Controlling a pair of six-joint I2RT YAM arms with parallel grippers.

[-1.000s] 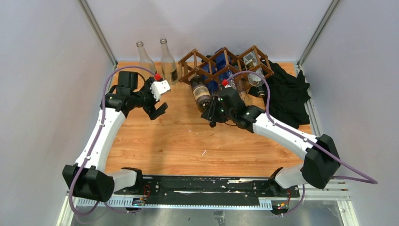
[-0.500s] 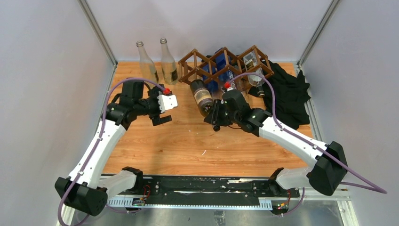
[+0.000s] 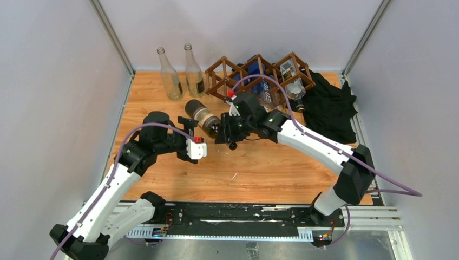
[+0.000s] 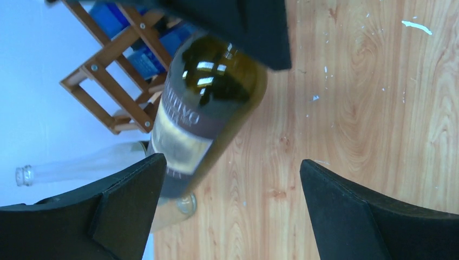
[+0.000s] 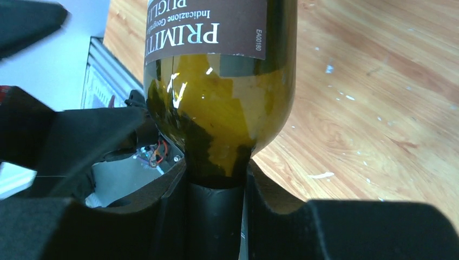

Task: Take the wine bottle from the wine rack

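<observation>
The dark green wine bottle (image 3: 201,115) with a brown label is out of the dark brown wooden wine rack (image 3: 244,73), left of it and over the table. My right gripper (image 3: 225,131) is shut on its neck, and the right wrist view shows the neck (image 5: 216,211) clamped between both fingers under the bottle (image 5: 222,97). My left gripper (image 3: 189,138) is open and empty just in front of the bottle. In the left wrist view the bottle (image 4: 208,108) lies beyond the open left gripper (image 4: 233,165), nearer its left finger, with the rack (image 4: 111,81) behind.
Two clear empty bottles (image 3: 172,76) stand at the back left. A blue bottle (image 3: 258,81) and a clear bottle (image 3: 292,84) lie in the rack. A black cloth (image 3: 331,105) lies right of the rack. Grey walls enclose the wooden table (image 3: 260,168).
My right gripper has carried the bottle left and away from the rack. My left arm has swung down and right, bringing its open gripper next to the bottle.
</observation>
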